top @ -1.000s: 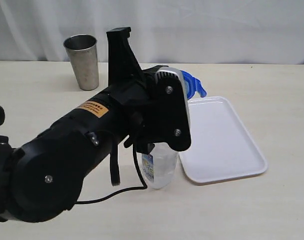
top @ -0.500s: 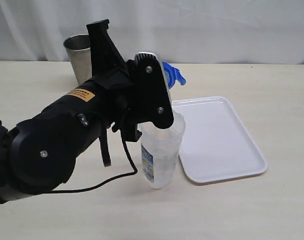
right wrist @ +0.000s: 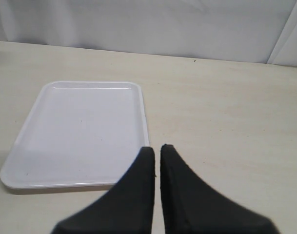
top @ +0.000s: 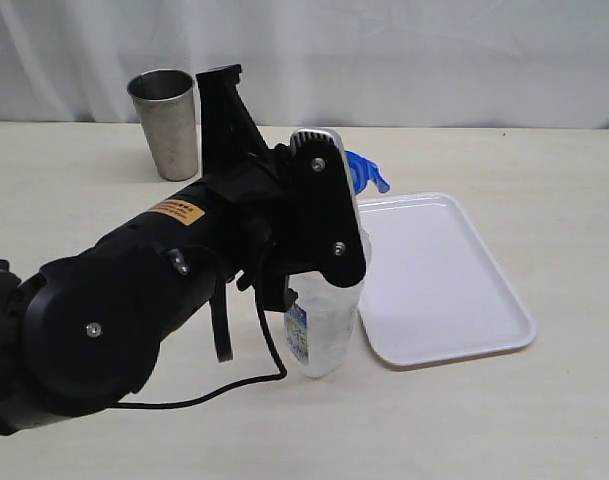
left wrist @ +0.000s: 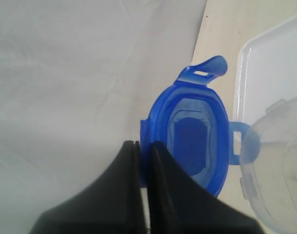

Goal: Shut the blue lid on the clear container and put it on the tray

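The blue lid point(top: 368, 174) hangs in the air, pinched by its edge in my shut left gripper point(top: 346, 185). In the left wrist view the lid point(left wrist: 194, 131) shows its underside, with the fingertips point(left wrist: 138, 148) clamped on one side flap. The clear container point(top: 324, 322) stands upright on the table just left of the tray point(top: 439, 275); my left arm hides its top. Its open rim point(left wrist: 277, 161) lies just beside the lid in the left wrist view. My right gripper point(right wrist: 156, 148) is shut on nothing, well above the table, short of the tray point(right wrist: 80, 131).
A grey steel cup point(top: 167, 120) stands at the back left. The bulky black left arm point(top: 164, 290) stretches across the left half of the table. A white curtain backs the scene. The right arm does not show in the exterior view.
The left arm first swung up and left with the lid, baring the container's rim. It has now come back down and right, covering the rim again.
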Available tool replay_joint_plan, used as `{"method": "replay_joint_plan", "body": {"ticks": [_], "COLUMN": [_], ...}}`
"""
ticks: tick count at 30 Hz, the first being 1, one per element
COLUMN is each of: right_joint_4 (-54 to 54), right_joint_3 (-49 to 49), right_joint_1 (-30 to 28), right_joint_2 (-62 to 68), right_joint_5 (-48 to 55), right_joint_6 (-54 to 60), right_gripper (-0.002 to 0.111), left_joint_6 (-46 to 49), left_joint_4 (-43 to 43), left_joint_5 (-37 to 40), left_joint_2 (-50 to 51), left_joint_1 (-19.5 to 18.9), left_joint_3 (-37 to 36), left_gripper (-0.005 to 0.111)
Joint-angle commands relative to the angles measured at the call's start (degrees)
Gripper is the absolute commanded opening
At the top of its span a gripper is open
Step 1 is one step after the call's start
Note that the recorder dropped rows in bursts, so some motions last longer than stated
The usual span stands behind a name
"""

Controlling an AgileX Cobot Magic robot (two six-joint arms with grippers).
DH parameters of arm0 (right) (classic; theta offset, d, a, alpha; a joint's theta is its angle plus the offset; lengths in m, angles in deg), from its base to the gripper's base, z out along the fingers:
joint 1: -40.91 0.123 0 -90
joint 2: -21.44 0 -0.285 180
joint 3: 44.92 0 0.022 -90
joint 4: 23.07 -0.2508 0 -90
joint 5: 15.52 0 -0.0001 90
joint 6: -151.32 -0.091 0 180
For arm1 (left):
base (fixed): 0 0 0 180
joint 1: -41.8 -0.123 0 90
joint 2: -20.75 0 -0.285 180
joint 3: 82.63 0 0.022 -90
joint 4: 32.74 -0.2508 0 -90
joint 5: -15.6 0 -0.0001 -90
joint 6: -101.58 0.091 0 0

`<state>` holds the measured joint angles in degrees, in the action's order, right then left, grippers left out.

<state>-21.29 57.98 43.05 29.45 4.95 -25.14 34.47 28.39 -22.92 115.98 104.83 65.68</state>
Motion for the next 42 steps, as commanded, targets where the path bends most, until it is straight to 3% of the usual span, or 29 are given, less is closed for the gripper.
{"method": "replay_joint_plan", "body": {"ticks": [1, 11, 25, 29, 42], "right_joint_4": [0.15, 0.15, 0.15, 0.15, 0.15], "right_joint_3": [-0.11, -0.11, -0.11, -0.11, -0.11], "right_joint_1": [-0.22, -0.22, -0.22, -0.22, -0.22], "right_joint_2": [-0.23, -0.23, -0.23, -0.23, -0.23], "right_joint_5": [-0.14, -0.14, -0.14, -0.14, -0.14], "right_joint_6": [0.19, 0.19, 0.19, 0.19, 0.19], "right_gripper": [0.005, 0.005, 0.005, 0.005, 0.005], "left_joint_6": [1.45, 4.83, 6.14, 9.4, 9.54], "left_joint_4": [3.54, 4.09, 14.09, 16.74, 18.99], "left_joint_5": [0.52, -2.27, 3.49, 9.05, 10.05], "left_joint_2": [-0.44, -0.44, -0.44, -0.44, -0.44], "left_joint_1": [0.34, 4.35, 4.35, 4.35, 4.35], "left_joint_3": [-0.13, -0.13, -0.13, -0.13, -0.13], "left_gripper": [0.0, 0.0, 0.0, 0.0, 0.0]}}
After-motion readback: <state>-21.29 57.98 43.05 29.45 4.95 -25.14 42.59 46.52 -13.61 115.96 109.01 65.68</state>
